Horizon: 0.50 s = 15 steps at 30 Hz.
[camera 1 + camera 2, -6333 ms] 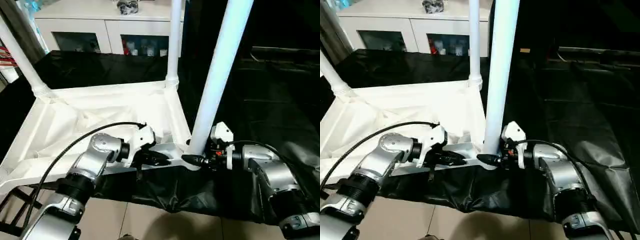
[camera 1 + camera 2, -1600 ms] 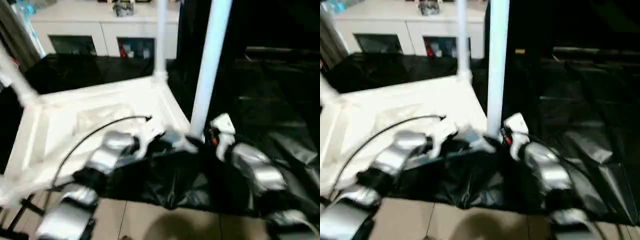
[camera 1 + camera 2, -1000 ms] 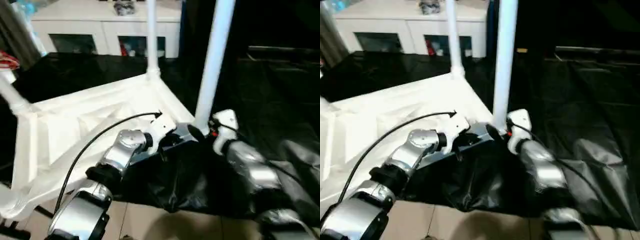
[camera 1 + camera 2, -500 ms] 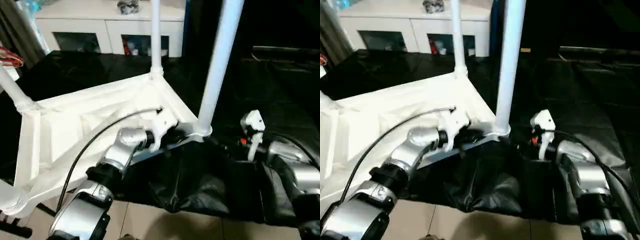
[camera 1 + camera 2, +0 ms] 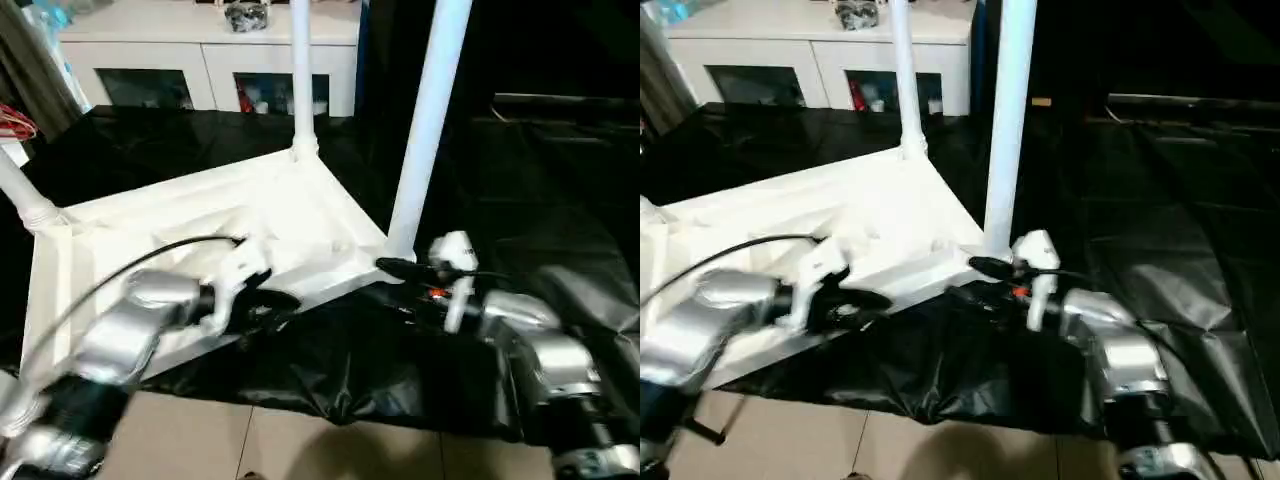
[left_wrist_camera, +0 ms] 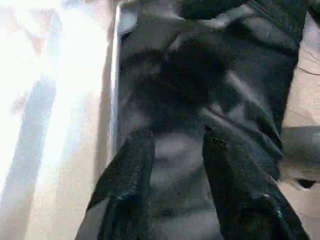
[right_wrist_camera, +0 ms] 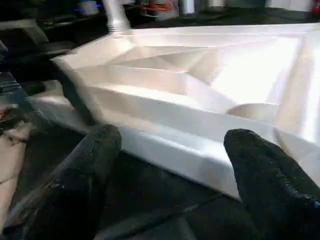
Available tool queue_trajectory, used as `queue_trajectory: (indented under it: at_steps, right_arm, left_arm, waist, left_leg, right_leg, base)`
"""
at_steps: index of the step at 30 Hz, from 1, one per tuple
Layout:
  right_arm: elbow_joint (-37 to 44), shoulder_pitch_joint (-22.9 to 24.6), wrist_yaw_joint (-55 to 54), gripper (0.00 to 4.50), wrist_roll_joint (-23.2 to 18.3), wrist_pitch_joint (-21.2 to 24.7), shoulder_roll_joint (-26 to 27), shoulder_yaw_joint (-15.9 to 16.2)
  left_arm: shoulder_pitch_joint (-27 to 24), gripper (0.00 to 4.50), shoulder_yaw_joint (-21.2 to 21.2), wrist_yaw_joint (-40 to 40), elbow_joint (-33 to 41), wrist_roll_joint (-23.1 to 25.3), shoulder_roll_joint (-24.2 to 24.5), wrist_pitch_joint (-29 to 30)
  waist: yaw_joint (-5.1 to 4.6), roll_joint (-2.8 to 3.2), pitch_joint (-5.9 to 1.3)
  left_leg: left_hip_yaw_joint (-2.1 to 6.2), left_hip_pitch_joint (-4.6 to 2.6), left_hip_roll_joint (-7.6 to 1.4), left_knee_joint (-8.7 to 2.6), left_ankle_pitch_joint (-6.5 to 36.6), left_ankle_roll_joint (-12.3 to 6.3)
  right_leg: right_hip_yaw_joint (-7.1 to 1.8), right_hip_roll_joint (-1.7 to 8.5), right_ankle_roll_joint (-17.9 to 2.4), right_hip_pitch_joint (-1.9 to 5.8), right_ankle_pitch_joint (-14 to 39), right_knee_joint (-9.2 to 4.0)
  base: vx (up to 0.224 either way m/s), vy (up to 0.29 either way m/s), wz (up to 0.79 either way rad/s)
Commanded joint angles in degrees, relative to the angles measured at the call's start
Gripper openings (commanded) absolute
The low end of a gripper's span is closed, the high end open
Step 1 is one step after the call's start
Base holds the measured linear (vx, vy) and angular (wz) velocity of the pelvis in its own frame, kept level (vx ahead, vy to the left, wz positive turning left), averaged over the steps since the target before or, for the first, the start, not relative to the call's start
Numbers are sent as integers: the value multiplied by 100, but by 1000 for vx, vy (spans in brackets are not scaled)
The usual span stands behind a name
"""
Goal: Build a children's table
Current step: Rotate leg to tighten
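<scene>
The children's table lies upside down: its white tabletop (image 5: pixel 170 215) rests ribbed side up on the black cloth. A leg (image 5: pixel 425 120) stands in the near right corner socket, another leg (image 5: pixel 299 70) in the far corner, and a third (image 5: pixel 18 190) at the left. My left gripper (image 5: pixel 275 302) hovers by the tabletop's front rim, open, with just black cloth between its fingers (image 6: pixel 131 170). My right gripper (image 5: pixel 393 282) sits at the base of the near right leg, open wide. The tabletop's corner rim (image 7: pixel 165 145) lies just ahead of its fingertips (image 7: pixel 97 145).
The black-draped table (image 5: pixel 540 200) stretches to the right and behind. Its cloth hangs in folds over the front edge (image 5: pixel 340 375) above a tiled floor (image 5: pixel 260 440). A white cabinet (image 5: pixel 200 55) with glass doors stands at the back.
My left gripper has opened, let go of the tabletop's front rim and pulled back to the left. My right gripper has opened wider at the near right leg's base.
</scene>
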<state>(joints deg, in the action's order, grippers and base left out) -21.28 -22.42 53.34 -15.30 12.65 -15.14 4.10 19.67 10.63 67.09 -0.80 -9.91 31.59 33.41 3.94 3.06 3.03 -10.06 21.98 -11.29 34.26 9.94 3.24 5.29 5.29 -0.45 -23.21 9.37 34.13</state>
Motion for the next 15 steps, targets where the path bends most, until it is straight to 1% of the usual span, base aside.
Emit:
queue_trajectory:
  at_steps: [1, 2, 3, 4, 5, 6, 7, 8, 9, 10, 11, 12, 13, 14, 15]
  right_arm:
    - [-222, -154, -485, 374, 177, -200, 254, 32]
    - [-491, -294, -938, 374, 247, -342, 643, 9]
    - [-639, -382, -1166, 374, 269, -395, 808, -20]
    - [-736, -439, -1304, 374, 281, -432, 908, -39]
    - [-834, -496, -1410, 374, 289, -475, 998, -54]
    - [-991, -583, -1605, 374, 326, -518, 1104, -78]
    - [-1361, -785, -2066, 374, 470, -678, 1281, -102]
    - [-1567, -906, -2326, 374, 525, -761, 1368, -135]
    - [-1643, -952, -2420, 374, 542, -794, 1398, -148]
    - [-1870, -1097, -2663, 374, 564, -932, 1490, -221]
    - [-2046, -1217, -2847, 374, 560, -1046, 1561, -301]
    - [-2187, -1322, -3058, 374, 546, -1075, 1610, -386]
    - [-2187, -1322, -3058, 374, 546, -1075, 1610, -386]
    - [-2507, -1535, -3491, 374, 536, -1260, 1696, -587]
    - [-2653, -1632, -3653, 374, 500, -1296, 1717, -683]
  left_arm:
    - [-177, 219, -101, -164, 382, 44, 76, 236]
    - [-377, 221, -157, -411, 569, 206, 94, 338]
    - [-432, 221, -185, -488, 643, 212, 87, 442]
    - [-470, 231, -190, -546, 741, 163, 115, 568]
    - [-499, 231, -186, -577, 819, 116, 139, 649]
    - [-522, 248, -170, -610, 868, 107, 156, 699]
    - [-551, 260, -87, -684, 889, 192, 205, 706]
    - [-554, 266, -59, -751, 860, 252, 210, 688]
    - [-555, 267, -50, -779, 848, 273, 212, 682]
    - [-545, 270, -40, -883, 832, 318, 204, 695]
    - [-518, 279, -31, -976, 782, 365, 183, 687]
    - [-475, 304, -2, -1049, 645, 441, 153, 608]
    - [-475, 304, -2, -1049, 645, 441, 153, 608]
    - [-463, 309, 34, -1183, 556, 554, 135, 525]
    - [-469, 313, 47, -1232, 558, 576, 140, 545]
  waist:
    - [-37, 2, -370]
    - [-75, 39, -362]
    - [-94, 43, -359]
    - [-119, 23, -354]
    - [-132, 46, -358]
    - [-138, 47, -356]
    - [-129, 90, -354]
    - [-155, 84, -351]
    - [-155, 81, -358]
    - [-158, 124, -358]
    - [-172, 109, -362]
    - [-175, 111, -365]
    - [-184, 108, -361]
    - [-186, 108, -380]
    - [-195, 117, -377]
  left_leg:
    - [54, -129, -202, -488, 1640, -24]
    - [68, -104, -197, -501, 1651, 15]
    - [67, -117, -189, -506, 1719, 31]
    - [65, -109, -187, -509, 1754, 49]
    - [74, -123, -178, -510, 1851, 88]
    - [79, -126, -180, -516, 1862, 94]
    - [75, -147, -177, -512, 1897, 117]
    - [79, -134, -167, -518, 1938, 170]
    - [80, -142, -163, -517, 1947, 191]
    - [82, -155, -160, -512, 2012, 227]
    - [81, -152, -157, -514, 2049, 239]
    - [83, -153, -158, -515, 2058, 241]
    - [82, -146, -154, -515, 2044, 239]
    - [86, -136, -154, -507, 1937, 226]
    - [83, -133, -152, -508, 1938, 228]
  right_leg:
    - [-285, 294, -1229, 201, 1700, -371]
    - [-284, 303, -1242, 215, 1668, -356]
    - [-278, 290, -1229, 212, 1708, -379]
    - [-280, 291, -1224, 219, 1729, -378]
    - [-279, 291, -1203, 223, 1778, -382]
    - [-279, 284, -1196, 224, 1767, -385]
    - [-282, 274, -1208, 207, 1709, -381]
    - [-276, 266, -1219, 208, 1697, -367]
    - [-277, 266, -1221, 211, 1676, -369]
    - [-282, 274, -1212, 205, 1656, -364]
    - [-282, 268, -1213, 214, 1599, -364]
    - [-282, 268, -1220, 213, 1559, -359]
    - [-284, 270, -1223, 218, 1532, -364]
    - [-283, 273, -1253, 237, 1356, -335]
    - [-284, 271, -1272, 236, 1334, -336]
  base:
    - [0, 0, 0]
    - [0, 0, 0]
    - [0, 0, 0]
    - [0, 0, 0]
    - [0, 0, 0]
    - [0, 0, 0]
    - [0, 0, 0]
    - [0, 0, 0]
    - [0, 0, 0]
    - [0, 0, 0]
    - [0, 0, 0]
    - [0, 0, 0]
    - [0, 0, 0]
    - [0, 0, 0]
    - [0, 0, 0]
